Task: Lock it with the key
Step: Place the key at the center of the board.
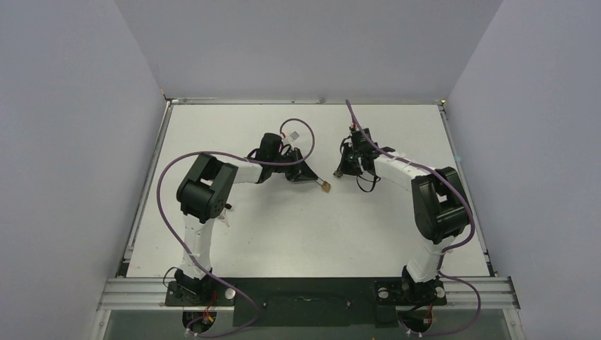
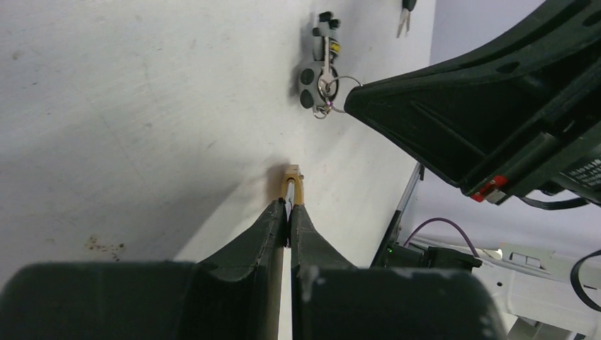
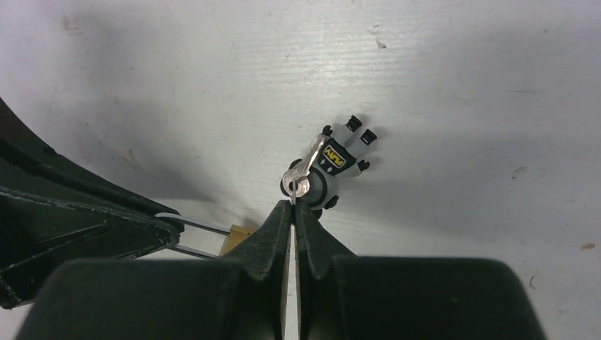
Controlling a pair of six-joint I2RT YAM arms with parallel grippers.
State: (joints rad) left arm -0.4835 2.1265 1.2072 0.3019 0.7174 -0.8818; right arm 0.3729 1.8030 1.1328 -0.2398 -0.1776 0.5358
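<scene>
Left tool (image 2: 289, 207) pinches the padlock (image 2: 293, 181), right tool (image 3: 293, 205) pinches the key (image 3: 298, 180), grips only the wrist views reveal.

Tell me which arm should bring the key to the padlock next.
Right. The right claw is shut on the key, while the left claw is occupied pinching the padlock by its shackle.

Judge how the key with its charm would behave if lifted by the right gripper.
Likely floppy: the key joins the charm only by a thin ring, so the charm would probably dangle and swing. Probably light: both look small beside the right gripper. The flat metal key might slip or pivot, since it seems pinched only by its ring.
</scene>
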